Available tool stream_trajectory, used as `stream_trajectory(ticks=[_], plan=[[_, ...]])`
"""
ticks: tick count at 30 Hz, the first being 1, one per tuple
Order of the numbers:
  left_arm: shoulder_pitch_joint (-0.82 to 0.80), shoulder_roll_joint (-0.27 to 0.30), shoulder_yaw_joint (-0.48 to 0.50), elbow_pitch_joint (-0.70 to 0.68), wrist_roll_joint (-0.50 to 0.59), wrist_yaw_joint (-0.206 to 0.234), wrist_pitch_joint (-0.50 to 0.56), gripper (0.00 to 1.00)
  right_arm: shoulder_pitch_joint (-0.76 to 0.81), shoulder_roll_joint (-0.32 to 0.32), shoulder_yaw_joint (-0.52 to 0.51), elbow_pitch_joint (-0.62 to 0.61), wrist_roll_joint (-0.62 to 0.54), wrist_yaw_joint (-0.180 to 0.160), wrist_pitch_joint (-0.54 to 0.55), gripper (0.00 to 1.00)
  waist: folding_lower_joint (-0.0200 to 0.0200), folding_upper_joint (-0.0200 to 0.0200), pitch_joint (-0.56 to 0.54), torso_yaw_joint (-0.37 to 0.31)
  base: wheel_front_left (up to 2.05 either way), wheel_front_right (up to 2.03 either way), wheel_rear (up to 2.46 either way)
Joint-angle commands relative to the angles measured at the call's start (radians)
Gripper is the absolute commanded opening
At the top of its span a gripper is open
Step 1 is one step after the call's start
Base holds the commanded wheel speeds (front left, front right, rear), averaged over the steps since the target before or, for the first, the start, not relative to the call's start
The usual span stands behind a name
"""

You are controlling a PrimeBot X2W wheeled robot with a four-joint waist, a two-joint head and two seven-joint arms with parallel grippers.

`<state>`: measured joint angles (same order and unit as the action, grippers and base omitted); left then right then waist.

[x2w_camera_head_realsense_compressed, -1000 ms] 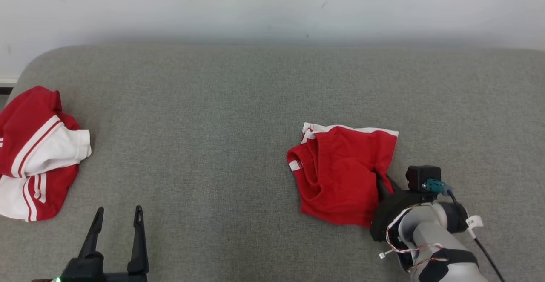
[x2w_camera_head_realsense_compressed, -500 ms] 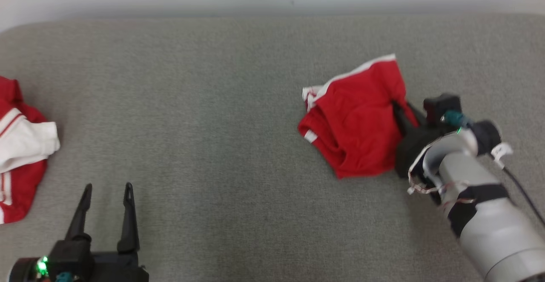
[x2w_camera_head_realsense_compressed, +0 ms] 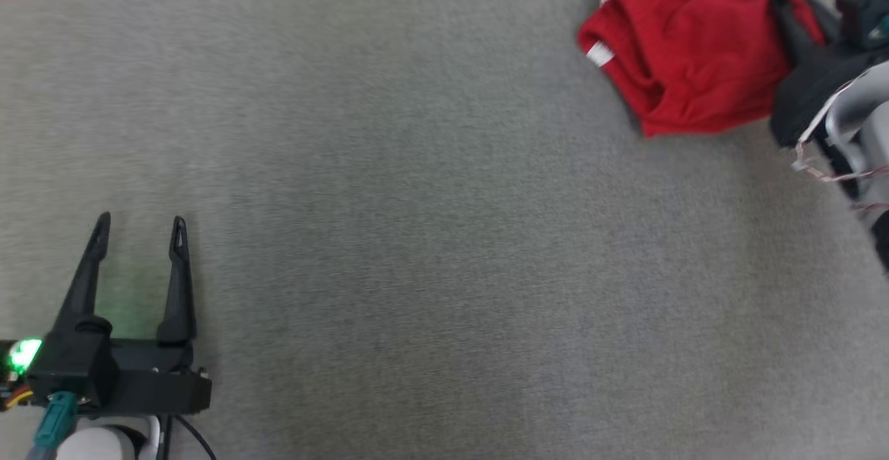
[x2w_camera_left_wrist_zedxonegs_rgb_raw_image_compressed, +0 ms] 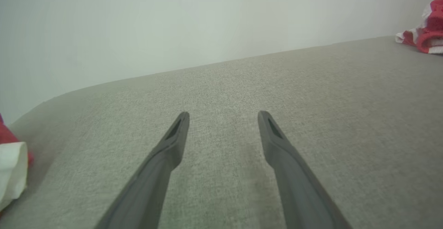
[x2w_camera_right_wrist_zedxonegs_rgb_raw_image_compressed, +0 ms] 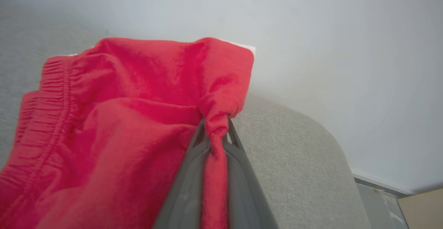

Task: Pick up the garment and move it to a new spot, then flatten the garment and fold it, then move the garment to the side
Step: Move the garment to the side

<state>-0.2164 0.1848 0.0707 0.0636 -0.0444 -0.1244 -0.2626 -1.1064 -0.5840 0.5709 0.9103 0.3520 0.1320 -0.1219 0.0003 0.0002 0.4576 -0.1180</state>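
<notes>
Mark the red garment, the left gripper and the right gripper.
red garment (x2w_camera_head_realsense_compressed: pixel 694 57): head view, middle of the cloth.
left gripper (x2w_camera_head_realsense_compressed: pixel 141 220): head view, between its open fingertips.
right gripper (x2w_camera_right_wrist_zedxonegs_rgb_raw_image_compressed: pixel 216 127): right wrist view, between fingertips pinching the red garment.

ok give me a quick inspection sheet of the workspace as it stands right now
surface: grey fabric surface, flat, rounded at its end
job's things: red garment crumpled at the far right, one bunched edge pinched
clutter: second red and white garment at the surface's left end
grippers: left gripper open, empty, over bare fabric; right gripper shut on the red garment
cables: thin wires looped on the right forearm; black cable behind the left gripper
surroundings: pale wall behind; strip of floor past the surface's end
</notes>
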Motion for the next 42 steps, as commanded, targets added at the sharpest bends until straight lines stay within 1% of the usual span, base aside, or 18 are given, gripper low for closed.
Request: stream_trajectory(ticks=[1,5,8,13,18,22,26,27,28,29,30,34,37,42], plan=[[-0.018,0.01,-0.002,-0.011,0.005,-0.004,-0.003,1.0,-0.021,-0.01,0.008,-0.013,0.009,-0.003,0.005,0.0,-0.0003,-0.0002,0.108,-0.107,0.0,0.0,0.0],[-0.027,0.042,-0.005,-0.048,0.007,-0.005,-0.003,1.0,-0.074,-0.054,0.039,-0.049,0.026,-0.003,0.023,0.0,-0.0003,-0.0002,0.155,-0.159,0.0,0.0,0.0],[-0.018,0.065,-0.002,-0.085,0.012,-0.006,-0.003,1.0,-0.116,-0.065,0.058,-0.076,0.031,-0.003,0.034,0.0,-0.0003,-0.0002,0.191,-0.207,0.0,0.0,0.0],[-0.002,0.087,-0.008,-0.155,0.025,-0.002,0.014,1.0,-0.178,-0.099,0.06,-0.085,0.049,-0.003,0.037,0.0,-0.0003,-0.0002,0.239,-0.253,0.0,0.0,0.0],[0.007,0.097,-0.006,-0.213,0.026,0.003,0.041,1.0,-0.205,-0.114,0.051,-0.07,0.045,-0.003,0.042,0.0,-0.0003,-0.0002,0.262,-0.26,0.0,0.0,0.0],[0.006,0.097,-0.015,-0.25,0.027,0.007,0.06,1.0,-0.23,-0.136,0.05,-0.049,0.012,-0.003,0.042,0.0,-0.0003,-0.0002,0.274,-0.246,0.0,0.0,0.0],[0.007,0.101,-0.014,-0.261,0.023,0.012,0.068,1.0,-0.258,-0.14,0.033,-0.015,-0.006,-0.003,0.029,0.0,-0.0003,-0.0002,0.285,-0.234,0.0,0.0,0.0],[0.011,0.099,-0.012,-0.26,0.021,0.019,0.066,1.0,-0.272,-0.14,0.025,0.014,-0.018,-0.003,0.037,0.04,-0.0003,-0.0002,0.29,-0.23,0.0,0.0,0.0],[0.014,0.1,-0.01,-0.257,0.019,0.019,0.065,1.0,-0.279,-0.139,0.023,0.025,-0.027,-0.003,0.039,0.45,-0.0003,-0.0002,0.291,-0.227,0.0,0.0,0.0],[0.016,0.101,-0.009,-0.255,0.017,0.021,0.063,1.0,-0.284,-0.134,0.019,0.035,-0.031,-0.003,0.039,0.91,-0.0003,-0.0002,0.292,-0.225,0.0,0.0,0.0],[0.017,0.1,-0.007,-0.251,0.014,0.021,0.063,1.0,-0.29,-0.131,0.013,0.044,-0.038,-0.003,0.034,1.0,-0.0003,-0.0002,0.291,-0.223,0.0,0.0,0.0],[0.017,0.096,-0.009,-0.23,0.01,0.031,0.052,1.0,-0.307,-0.13,-0.022,0.079,-0.086,-0.003,0.003,1.0,-0.0003,-0.0002,0.275,-0.213,0.0,0.0,0.0],[0.017,0.086,-0.016,-0.223,0.005,0.034,0.039,1.0,-0.315,-0.115,-0.044,0.092,-0.106,-0.003,-0.029,1.0,-0.0003,-0.0002,0.248,-0.204,0.0,0.0,0.0],[0.037,0.061,-0.029,-0.193,-0.007,0.046,0.021,1.0,-0.29,-0.083,-0.074,0.084,-0.111,-0.003,-0.088,1.0,-0.0003,-0.0002,0.168,-0.189,0.0,0.0,0.0]])
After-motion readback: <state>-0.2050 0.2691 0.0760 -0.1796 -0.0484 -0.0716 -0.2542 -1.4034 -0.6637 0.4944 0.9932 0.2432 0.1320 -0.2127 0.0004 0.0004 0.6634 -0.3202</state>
